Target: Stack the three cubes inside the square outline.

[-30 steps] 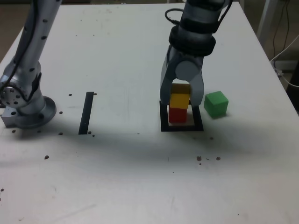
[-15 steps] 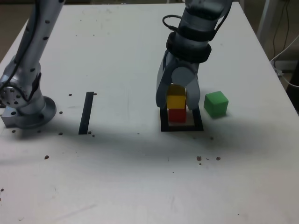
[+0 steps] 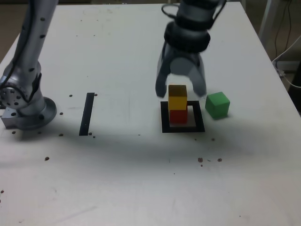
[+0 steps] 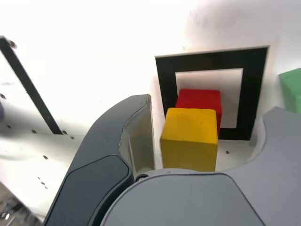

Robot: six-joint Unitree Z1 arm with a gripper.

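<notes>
Matte yellow cube atop red cube – end effector spread wide, gripping nothing.

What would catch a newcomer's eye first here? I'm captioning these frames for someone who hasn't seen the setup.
First, the yellow cube sitting on the red cube inside the square outline, near the table's middle. Just above them hangs the open pincer, its jaws spread on either side of the yellow cube without touching it. The green cube sits alone on the table just outside the outline, toward the exterior view's right.
</notes>
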